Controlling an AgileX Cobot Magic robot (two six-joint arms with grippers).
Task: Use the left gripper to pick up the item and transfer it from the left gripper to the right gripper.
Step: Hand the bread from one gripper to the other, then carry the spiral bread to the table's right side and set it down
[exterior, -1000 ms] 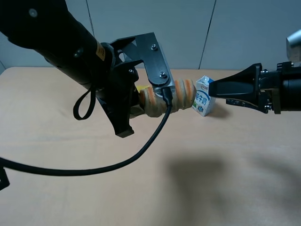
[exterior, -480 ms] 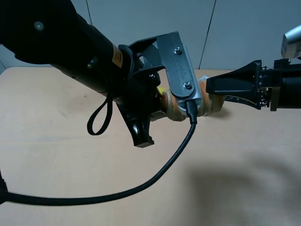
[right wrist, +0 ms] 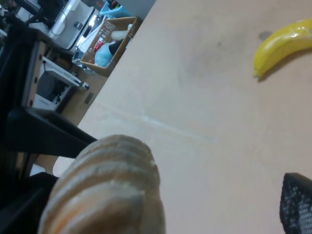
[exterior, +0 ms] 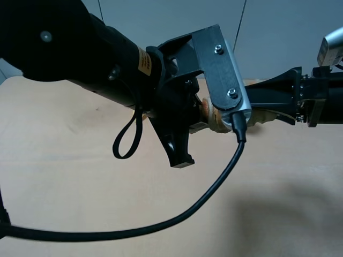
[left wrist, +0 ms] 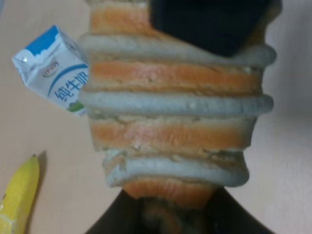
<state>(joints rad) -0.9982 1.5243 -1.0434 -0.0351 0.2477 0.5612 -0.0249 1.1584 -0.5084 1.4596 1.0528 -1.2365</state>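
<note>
The left hand (exterior: 197, 119) is clenched on one end of the bread roll (left wrist: 170, 107) and holds it in the air above the table (exterior: 80, 176). The right hand (exterior: 256, 107) is spread wide at the roll's free end, with one finger (left wrist: 209, 22) over that end; whether it touches the roll is unclear. Beneath the roll a milk carton (left wrist: 53, 68) and a banana (left wrist: 19, 192) lie on the table.

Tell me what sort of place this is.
Probably a robotics lab or test room rather than a home. A bare tan table stands against grey wall panels, a bulky black robot arm works over it, and beside the table sits a basket of props among cluttered equipment.
</note>
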